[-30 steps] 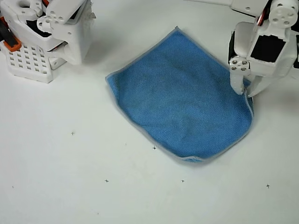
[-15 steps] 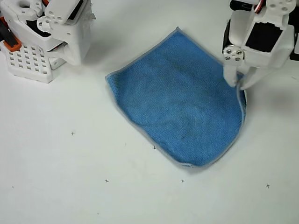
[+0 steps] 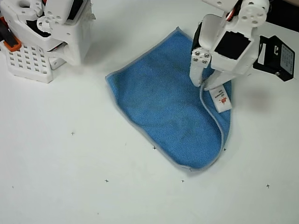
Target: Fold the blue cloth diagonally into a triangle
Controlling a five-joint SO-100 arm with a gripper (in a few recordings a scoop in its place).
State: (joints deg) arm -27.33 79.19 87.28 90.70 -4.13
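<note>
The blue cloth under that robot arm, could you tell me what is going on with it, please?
In the overhead view, the white arm's gripper is shut on the right corner of the blue cloth and has lifted it over the rest. The raised edge curls inward, showing the white tag. The remaining cloth lies flat on the white table, so the diagonal fold is only begun.

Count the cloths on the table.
1. The blue cloth lies mid-table, its right corner lifted by the gripper, white tag showing. None seems hidden.
</note>
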